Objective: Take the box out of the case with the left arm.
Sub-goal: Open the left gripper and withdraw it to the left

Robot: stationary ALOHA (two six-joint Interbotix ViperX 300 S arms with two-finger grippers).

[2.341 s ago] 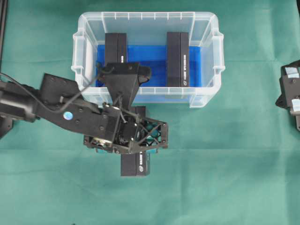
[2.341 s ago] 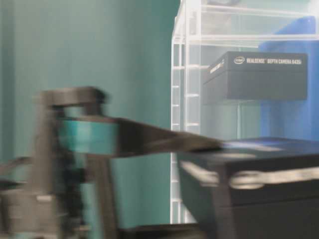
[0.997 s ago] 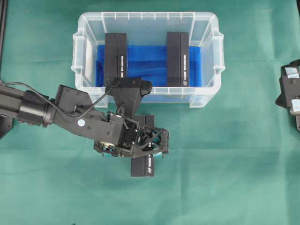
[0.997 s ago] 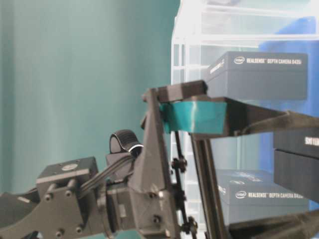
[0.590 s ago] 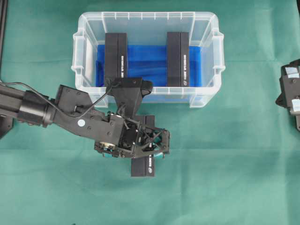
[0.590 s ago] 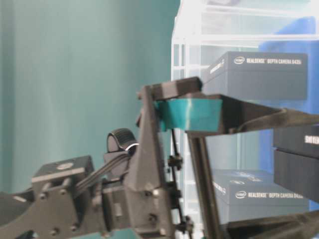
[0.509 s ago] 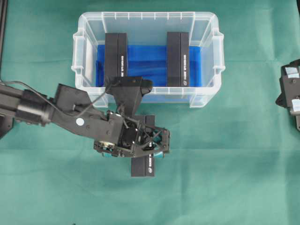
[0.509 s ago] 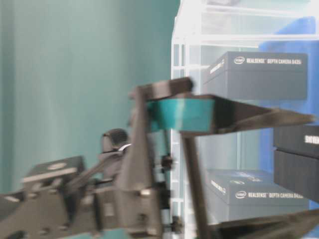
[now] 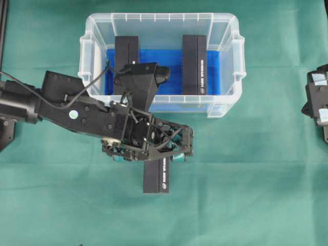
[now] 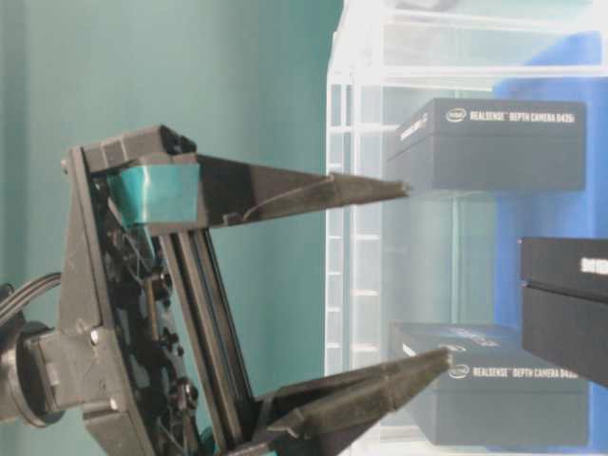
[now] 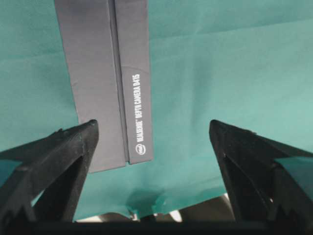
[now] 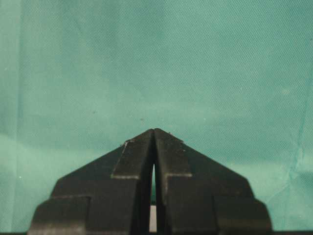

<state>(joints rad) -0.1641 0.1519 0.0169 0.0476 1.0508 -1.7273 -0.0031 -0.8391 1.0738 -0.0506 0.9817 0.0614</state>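
The clear case (image 9: pixel 161 18) with its blue lining holds two black boxes, one on the left (image 9: pixel 126 59) and one on the right (image 9: pixel 195 64). A third black box (image 9: pixel 156 177) lies flat on the green cloth in front of the case. It also shows in the wrist view as the box (image 11: pixel 110 73). My left gripper (image 9: pixel 148 154) hovers above the box's far half, open wide, with nothing between its fingers. In its own view the left gripper (image 11: pixel 152 127) spans mostly bare cloth. My right gripper (image 12: pixel 154 131) is shut and empty at the right edge.
Seen from table level, the case wall (image 10: pixel 351 237) rises just past the open left gripper (image 10: pixel 426 272). The boxes inside the case (image 10: pixel 489 142) show through the wall. The right arm (image 9: pixel 318 102) rests on green cloth far from the case.
The left gripper has stayed over the box on the cloth, its jaws now wider. That box stays put. The right arm has not moved.
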